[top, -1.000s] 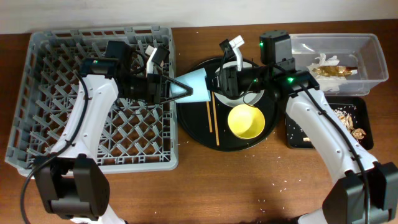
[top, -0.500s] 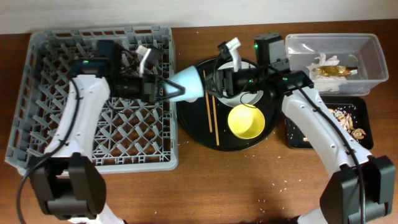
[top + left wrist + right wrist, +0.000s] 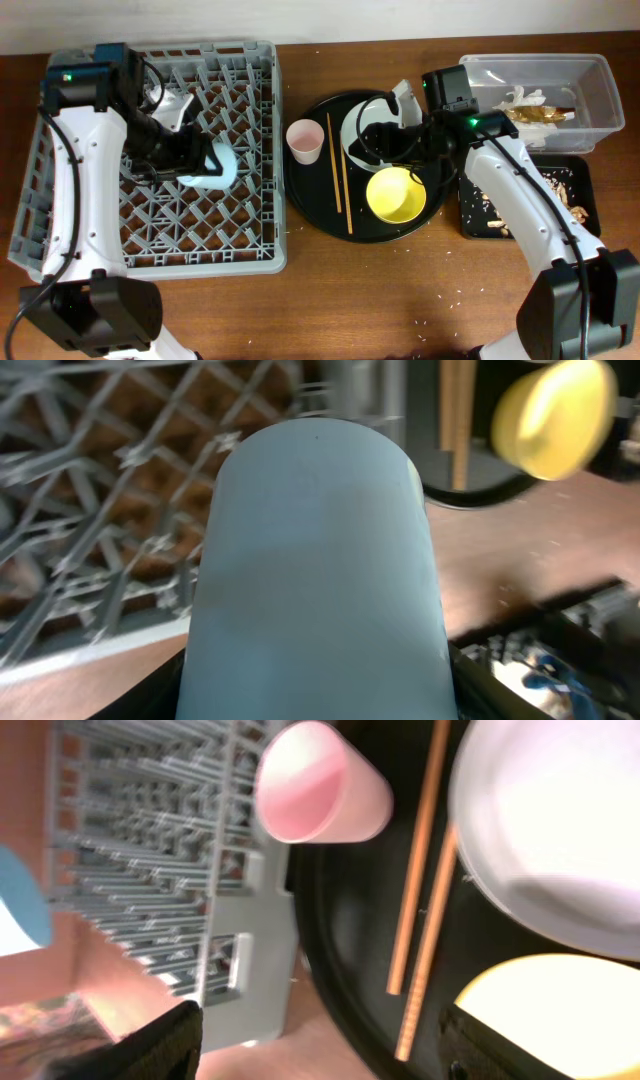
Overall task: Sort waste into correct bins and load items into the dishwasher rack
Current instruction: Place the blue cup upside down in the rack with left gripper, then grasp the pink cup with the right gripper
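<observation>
Left of frame, we see the left gripper point(image 3: 205, 165) clasping the blue cup point(image 3: 320, 580) over the rack point(image 3: 60, 240) for loading. The right gripper point(image 3: 320, 1025) hangs wide, empty, above the tray point(image 3: 310, 200).

From my station I see a light blue cup point(image 3: 320, 580) against the grey lattice of the dishwasher rack point(image 3: 60, 230). On the round black tray point(image 3: 305, 205) I make out a pink cup point(image 3: 303, 140), a yellow bowl point(image 3: 395, 195), a pale grey plate point(image 3: 560, 820) and tan chopsticks point(image 3: 333, 165). The table point(image 3: 400, 300) is brown woodgrain. Tan scraps point(image 3: 575, 212) speckle the shallow black tray point(image 3: 470, 228).
</observation>
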Robot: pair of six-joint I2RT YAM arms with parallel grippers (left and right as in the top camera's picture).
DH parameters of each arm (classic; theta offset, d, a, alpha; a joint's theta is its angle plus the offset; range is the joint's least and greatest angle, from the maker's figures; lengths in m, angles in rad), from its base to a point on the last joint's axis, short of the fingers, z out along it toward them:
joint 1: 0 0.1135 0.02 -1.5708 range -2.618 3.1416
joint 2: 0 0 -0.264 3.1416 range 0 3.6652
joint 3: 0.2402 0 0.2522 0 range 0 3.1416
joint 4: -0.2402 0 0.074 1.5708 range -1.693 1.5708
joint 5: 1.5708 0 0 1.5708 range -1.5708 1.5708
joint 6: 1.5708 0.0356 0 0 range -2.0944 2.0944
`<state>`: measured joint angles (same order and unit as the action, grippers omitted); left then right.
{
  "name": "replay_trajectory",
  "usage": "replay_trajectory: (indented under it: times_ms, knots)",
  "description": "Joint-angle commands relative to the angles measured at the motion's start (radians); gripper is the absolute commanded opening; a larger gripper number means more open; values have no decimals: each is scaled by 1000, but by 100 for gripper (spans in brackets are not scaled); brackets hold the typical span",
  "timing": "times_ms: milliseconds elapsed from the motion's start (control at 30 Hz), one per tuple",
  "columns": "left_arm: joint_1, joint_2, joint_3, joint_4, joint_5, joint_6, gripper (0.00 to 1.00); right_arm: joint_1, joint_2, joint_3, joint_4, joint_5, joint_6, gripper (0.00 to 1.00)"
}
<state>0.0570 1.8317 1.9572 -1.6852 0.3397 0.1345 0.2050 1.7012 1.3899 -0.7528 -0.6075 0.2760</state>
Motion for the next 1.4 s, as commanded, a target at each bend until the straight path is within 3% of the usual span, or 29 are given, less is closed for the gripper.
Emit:
replay_trajectory:
  times_ms: [0,267,500,600,700,800,967,1000,1033,1067,1200,1367]
  knots:
    - [-58,-18,-26,-2,-191,-117,45,-5,5,1,-18,93,-13,76]
    - [-262,-18,-217,165,-244,-124,44,-3,5,1,-42,109,-13,76]
    - [-285,-16,-425,323,-259,-139,44,-3,5,1,-49,116,-13,77]
    - [-286,-16,-475,410,-257,-140,57,-3,5,1,-49,116,-13,77]
    - [-285,-16,-483,422,-258,-139,80,-3,5,1,-45,123,-13,73]
    - [-285,-16,-481,439,-257,-139,86,-3,5,2,-24,123,-5,70]
    - [-269,-20,-283,333,-254,-139,86,12,5,2,151,154,158,68]
    - [-247,-24,-179,272,-243,-139,87,33,6,5,228,188,220,69]
    - [-169,-30,67,164,-157,-139,87,97,44,63,262,274,257,69]
    - [-135,-34,134,154,-123,-139,87,125,81,106,253,296,257,69]
    - [-61,-58,187,166,-115,-139,87,190,268,317,134,344,248,68]
    - [-41,-57,187,165,-119,-139,87,220,436,480,-10,477,229,57]
